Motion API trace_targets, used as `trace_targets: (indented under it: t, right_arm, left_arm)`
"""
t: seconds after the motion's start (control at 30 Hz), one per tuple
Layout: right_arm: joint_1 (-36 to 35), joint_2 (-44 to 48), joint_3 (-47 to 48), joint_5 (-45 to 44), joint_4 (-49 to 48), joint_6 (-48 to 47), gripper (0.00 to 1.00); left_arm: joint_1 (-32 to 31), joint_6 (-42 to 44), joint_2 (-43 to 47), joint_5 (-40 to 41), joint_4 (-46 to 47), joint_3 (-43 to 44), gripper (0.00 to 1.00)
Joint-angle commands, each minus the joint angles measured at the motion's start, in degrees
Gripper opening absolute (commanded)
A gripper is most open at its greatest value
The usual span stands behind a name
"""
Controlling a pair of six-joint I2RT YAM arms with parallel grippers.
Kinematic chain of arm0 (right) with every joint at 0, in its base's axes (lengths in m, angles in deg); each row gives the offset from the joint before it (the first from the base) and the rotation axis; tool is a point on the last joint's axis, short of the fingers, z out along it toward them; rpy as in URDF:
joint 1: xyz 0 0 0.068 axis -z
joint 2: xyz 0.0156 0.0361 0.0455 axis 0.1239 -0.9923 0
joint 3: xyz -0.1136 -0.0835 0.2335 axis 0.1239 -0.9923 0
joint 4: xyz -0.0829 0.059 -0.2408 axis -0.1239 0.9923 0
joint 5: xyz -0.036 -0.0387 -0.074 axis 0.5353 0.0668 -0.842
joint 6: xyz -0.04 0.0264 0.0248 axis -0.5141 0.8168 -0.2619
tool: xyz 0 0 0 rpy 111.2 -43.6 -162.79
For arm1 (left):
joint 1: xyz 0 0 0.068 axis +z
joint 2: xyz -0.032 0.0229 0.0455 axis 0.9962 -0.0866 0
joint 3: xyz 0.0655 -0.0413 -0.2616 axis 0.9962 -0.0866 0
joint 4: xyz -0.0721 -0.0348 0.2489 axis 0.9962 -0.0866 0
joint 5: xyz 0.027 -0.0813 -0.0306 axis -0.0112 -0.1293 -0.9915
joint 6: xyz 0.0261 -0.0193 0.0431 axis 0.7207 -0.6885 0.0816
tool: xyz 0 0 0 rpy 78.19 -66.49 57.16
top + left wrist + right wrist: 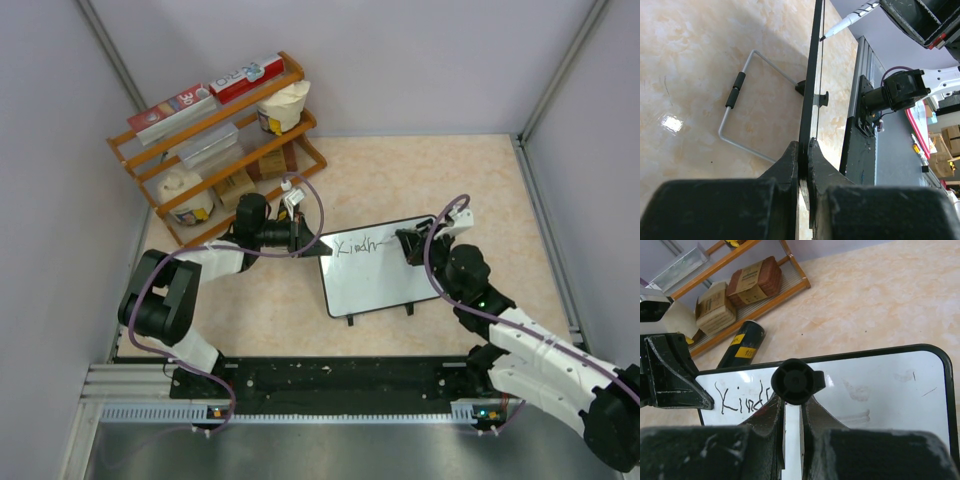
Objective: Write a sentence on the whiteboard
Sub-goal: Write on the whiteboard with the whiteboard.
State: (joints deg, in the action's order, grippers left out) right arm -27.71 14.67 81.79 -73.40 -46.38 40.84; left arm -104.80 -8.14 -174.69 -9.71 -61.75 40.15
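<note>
The whiteboard (pixel 375 280) stands tilted on the table, its black frame seen edge-on in the left wrist view (pixel 813 75). My left gripper (pixel 308 240) (pixel 804 146) is shut on the board's upper left corner. The sentence (pixel 362 245) (pixel 740 397) is a short run of thin black letters along the top, reading roughly "Kind". My right gripper (pixel 412 246) (pixel 792 407) is shut on a marker (pixel 792 381), whose black end faces the camera. The marker's tip (pixel 829 34) touches the board just right of the letters.
A wooden rack (pixel 215 140) with boxes and jars stands at the back left. A black can (pixel 742 346) lies below it. The board's wire stand (pixel 735 95) rests on the table behind it. A black rail (pixel 330 380) runs along the near edge.
</note>
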Motion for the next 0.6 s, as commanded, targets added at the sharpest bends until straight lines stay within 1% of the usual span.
trace_targets:
  t: [0.0, 0.33, 0.57]
  right_arm:
    - [0.73, 0.07, 1.93, -3.02, 1.09, -0.03, 0.00]
    - [0.64, -1.51, 3.69, -2.76, -0.05, 0.15, 0.00]
    - [0.73, -3.62, 4.75, -0.22, -0.40, 0.41, 0.00]
  left_arm:
    - [-0.45, 7.55, -1.18, 2.39, -3.06, -0.40, 0.00]
    - [-0.45, 7.72, -1.27, 2.30, -3.15, -0.40, 0.00]
    - [-0.45, 7.72, -1.62, 2.22, -3.15, -0.22, 0.00]
